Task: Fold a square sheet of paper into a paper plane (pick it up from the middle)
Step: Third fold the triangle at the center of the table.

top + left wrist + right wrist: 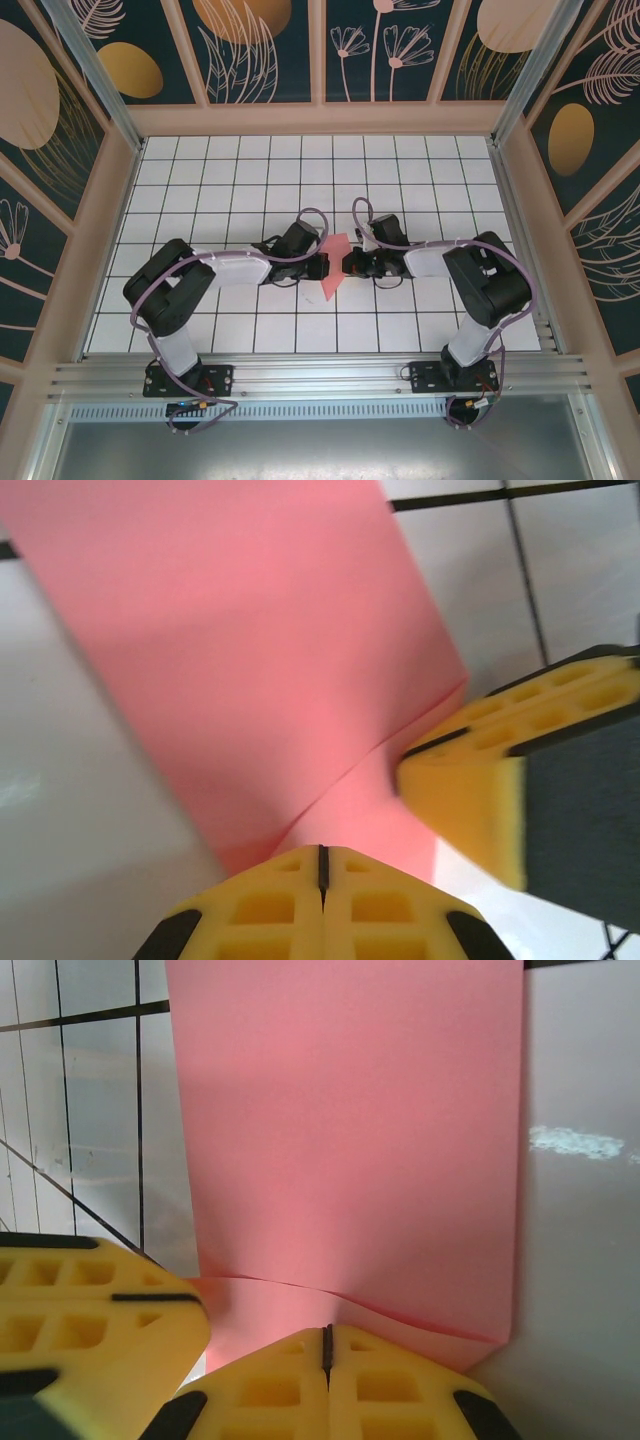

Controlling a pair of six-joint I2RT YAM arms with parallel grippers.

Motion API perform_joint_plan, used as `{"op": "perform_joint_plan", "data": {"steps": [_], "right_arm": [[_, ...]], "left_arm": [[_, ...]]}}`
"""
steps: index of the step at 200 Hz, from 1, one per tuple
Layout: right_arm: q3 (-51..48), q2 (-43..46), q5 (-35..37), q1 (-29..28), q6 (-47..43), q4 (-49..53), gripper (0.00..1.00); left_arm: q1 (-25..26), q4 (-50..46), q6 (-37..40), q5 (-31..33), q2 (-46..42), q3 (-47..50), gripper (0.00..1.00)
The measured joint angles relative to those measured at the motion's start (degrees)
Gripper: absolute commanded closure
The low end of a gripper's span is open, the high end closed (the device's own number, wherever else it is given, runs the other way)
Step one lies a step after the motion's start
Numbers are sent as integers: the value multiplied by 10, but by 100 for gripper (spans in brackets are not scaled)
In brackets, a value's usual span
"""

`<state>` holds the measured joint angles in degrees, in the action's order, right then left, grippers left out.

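1. Two pairs of yellow ribbed fingertips sit at the bottom edge of the wrist views. The left gripper [322, 855] has its jaws pressed together with no gap, and so has the right gripper [327, 1332]. Each appears to pinch an edge of the thin salmon-pink square sheet of paper [250, 660].
2. Just beyond the fingertips, a soft bend runs across the sheet in both wrist views, from the lower centre towards the right. A second pink layer lies below it. This looks like a fold begun but not pressed flat, though I cannot tell how sharp it is.
3. Further up those frames, the rest of the sheet spreads plain and unmarked towards the top edge. No diagonal nose folds or wing creases are visible.
4. In the overhead view the sheet sits in the middle of the frame, between the two grippers, whose tips face each other close together above the white, black-lined grid tabletop [200, 180]. Whether its far edge rests on the tiles I cannot tell.
5. As a judgement, the pick-up looks done and the first centre fold is in hand. Creasing it, folding the nose corners and shaping the wings are all left, though one end of the paper already narrows to a point.
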<state>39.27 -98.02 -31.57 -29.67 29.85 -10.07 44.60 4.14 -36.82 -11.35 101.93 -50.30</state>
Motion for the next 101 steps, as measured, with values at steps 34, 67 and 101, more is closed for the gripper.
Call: {"op": "perform_joint_plan", "data": {"steps": [34, 67, 101], "right_arm": [[0, 1, 0, -1, 5, 1, 93], [-14, 44, 6, -24, 48, -12, 93], [-46, 75, 15, -67, 109, -47, 94]], "left_arm": [[-5, 16, -8, -2, 8, 13, 100], [-5, 54, -19, -2, 7, 33, 100], [-5, 68, -23, -2, 6, 40, 100]]}}
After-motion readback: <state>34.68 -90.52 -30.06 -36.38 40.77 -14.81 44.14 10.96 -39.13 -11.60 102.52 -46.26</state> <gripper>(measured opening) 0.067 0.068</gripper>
